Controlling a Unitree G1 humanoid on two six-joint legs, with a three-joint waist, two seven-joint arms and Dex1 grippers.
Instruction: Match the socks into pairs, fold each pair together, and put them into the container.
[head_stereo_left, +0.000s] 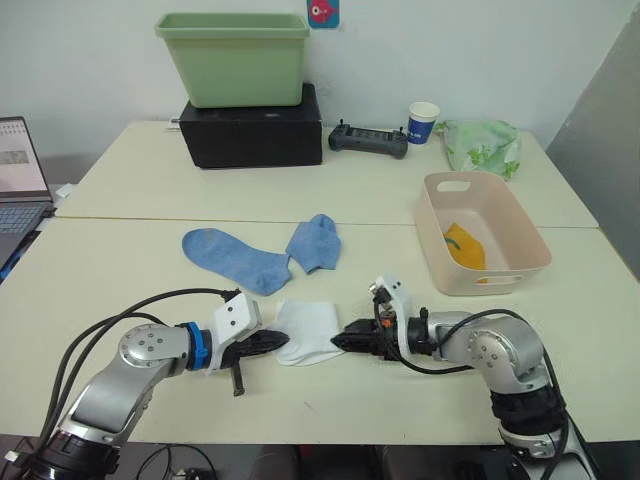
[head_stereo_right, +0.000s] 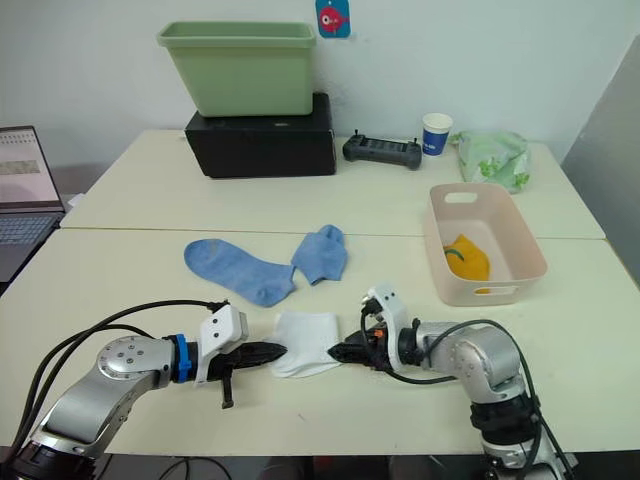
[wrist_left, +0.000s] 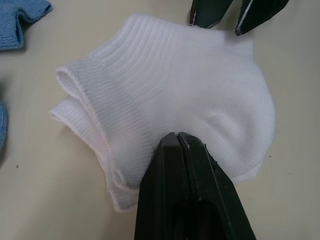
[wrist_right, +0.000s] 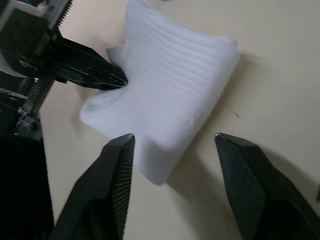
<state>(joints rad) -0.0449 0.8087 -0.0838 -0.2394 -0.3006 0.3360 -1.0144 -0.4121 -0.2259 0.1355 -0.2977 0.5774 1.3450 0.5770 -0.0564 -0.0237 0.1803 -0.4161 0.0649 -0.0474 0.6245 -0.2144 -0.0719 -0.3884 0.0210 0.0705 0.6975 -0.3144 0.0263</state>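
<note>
On the left, the left gripper (head_stereo_left: 268, 343) is seen low over the table (head_stereo_left: 120, 270) with its 2 fingers pressed together, pinching the near-left edge of the white socks (head_stereo_left: 308, 330), which lie folded as a stacked pair near the front edge of the table. Beyond them, the 2 blue socks (head_stereo_left: 262, 255) are spread flat and unfolded, touching at one corner. To the right of the white pair, the right gripper (head_stereo_left: 345, 341) is held with its fingers spread wide, just at the opposite edge of the fabric and not closed on it. Further right, the pink container (head_stereo_left: 482, 232) is seen with a folded yellow pair (head_stereo_left: 463, 246) already inside.

The step in hand is judged to be securing the folded white pair for transfer. For this to be done well, both layers should be taken between the right fingers before the left pinch is released, so that the fold is not lost. The bundle should then be lifted clear of the rim and lowered beside the yellow pair.
</note>
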